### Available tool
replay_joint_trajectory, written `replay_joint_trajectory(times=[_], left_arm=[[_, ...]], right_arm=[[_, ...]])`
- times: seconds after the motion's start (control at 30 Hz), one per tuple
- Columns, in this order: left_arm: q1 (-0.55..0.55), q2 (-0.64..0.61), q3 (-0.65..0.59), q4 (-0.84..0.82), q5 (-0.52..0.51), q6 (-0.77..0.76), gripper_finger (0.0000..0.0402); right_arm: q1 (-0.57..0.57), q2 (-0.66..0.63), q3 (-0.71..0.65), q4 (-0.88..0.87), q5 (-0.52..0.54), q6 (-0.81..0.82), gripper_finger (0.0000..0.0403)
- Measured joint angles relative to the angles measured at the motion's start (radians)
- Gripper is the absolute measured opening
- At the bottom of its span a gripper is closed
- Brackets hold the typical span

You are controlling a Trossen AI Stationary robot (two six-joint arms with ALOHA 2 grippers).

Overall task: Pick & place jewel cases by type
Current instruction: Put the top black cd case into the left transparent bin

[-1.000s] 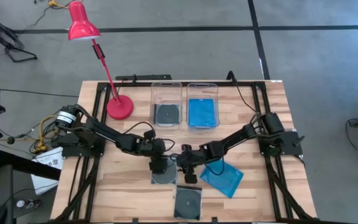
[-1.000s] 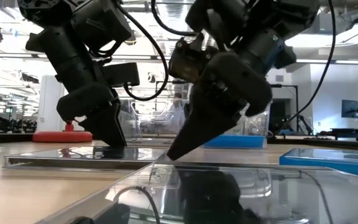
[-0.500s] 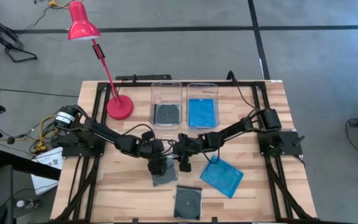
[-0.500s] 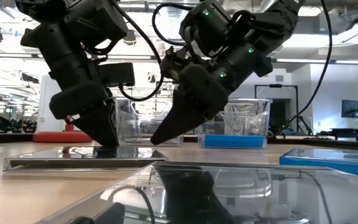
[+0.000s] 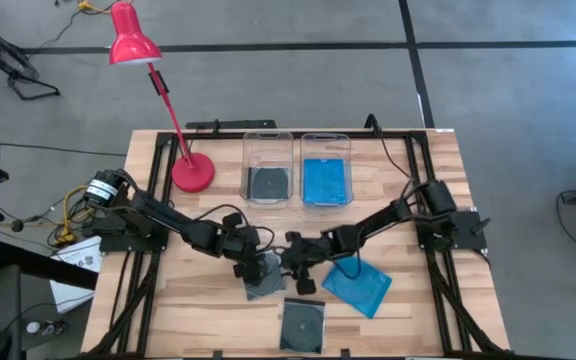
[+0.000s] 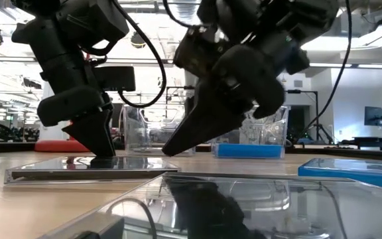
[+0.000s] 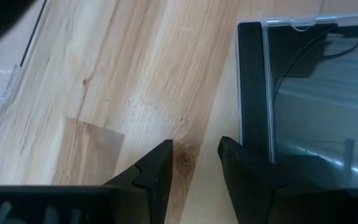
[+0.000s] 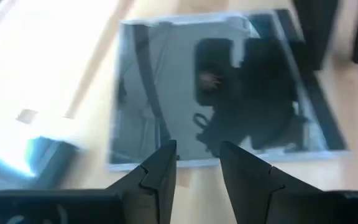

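Left wrist view alone shows left claw gap beside clear case.

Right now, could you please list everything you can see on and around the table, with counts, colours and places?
Clear jewel cases: three; one in the left bin, one under the left claw, one at the table's front edge.
Blue jewel cases: two or more; in the right bin, and loose beside the right claw.
Bins: two, clear, side by side at the table's back.
Lamp: one, red, back left corner.
Table: one, light wood.
Left claw: dark, slightly open, tips at the middle case's edge.
Right claw: dark, slightly open, above that same case.
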Motion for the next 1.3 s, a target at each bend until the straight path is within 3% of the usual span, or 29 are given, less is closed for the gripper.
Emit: replay_joint_trajectory(times=[0.2, 1.1, 1.3], left_arm=[[0.0, 0.001, 0.0, -0.002, -0.001, -0.003, 0.0132], [-0.001, 0.0, 0.001, -0.03, 0.008, -0.084, 0.0132], [-0.001, 0.0, 0.001, -0.03, 0.009, -0.084, 0.0132]], right_arm=[[0.038, -0.001, 0.02, 0.057, -0.128, -0.007, 0.0118], [0.087, 0.051, 0.034, 0.058, -0.157, 0.029, 0.0118], [0.089, 0.05, 0.034, 0.091, -0.237, 0.035, 0.0118]])
